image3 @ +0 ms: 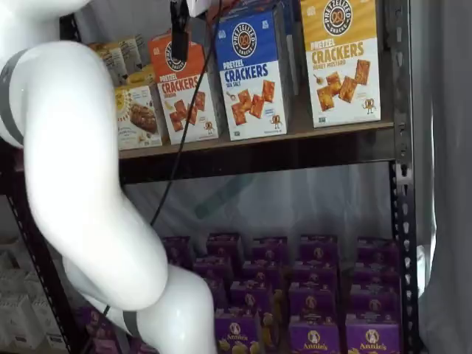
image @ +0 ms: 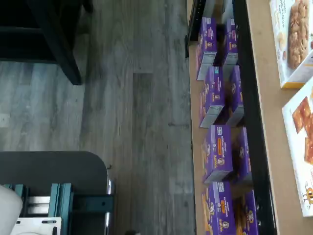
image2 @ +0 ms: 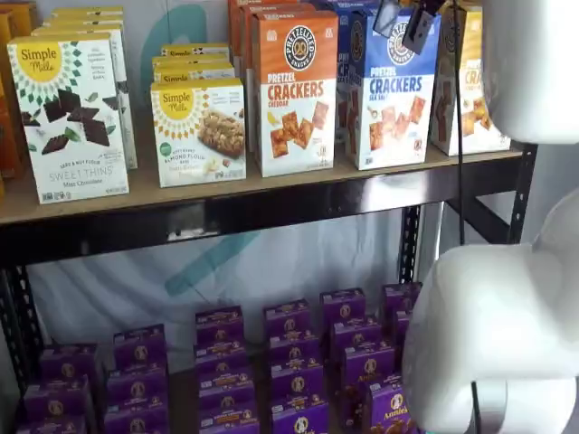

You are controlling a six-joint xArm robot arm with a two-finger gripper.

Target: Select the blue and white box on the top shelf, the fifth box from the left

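Observation:
The blue and white box (image2: 391, 90) stands on the top shelf (image2: 226, 212) between an orange-topped and a yellow-topped cracker box. It shows in both shelf views (image3: 251, 74). My gripper (image2: 404, 23) hangs from the view's top edge in front of the box's blue top. A black part and a pale grey, see-through piece show side by side, nothing in them. In a shelf view the black part sits before the orange box, just left of the blue one. The wrist view shows the shelf's board (image: 274, 147) and black rail but not the blue box.
An orange cheddar cracker box (image2: 294, 90) stands left of the blue box, a yellow-topped one (image3: 341, 63) to its right. Simple Mills boxes (image2: 77, 113) fill the shelf's left. Purple Annie's boxes (image2: 289, 362) crowd the lower shelf. My white arm (image3: 81, 184) fills part of both shelf views.

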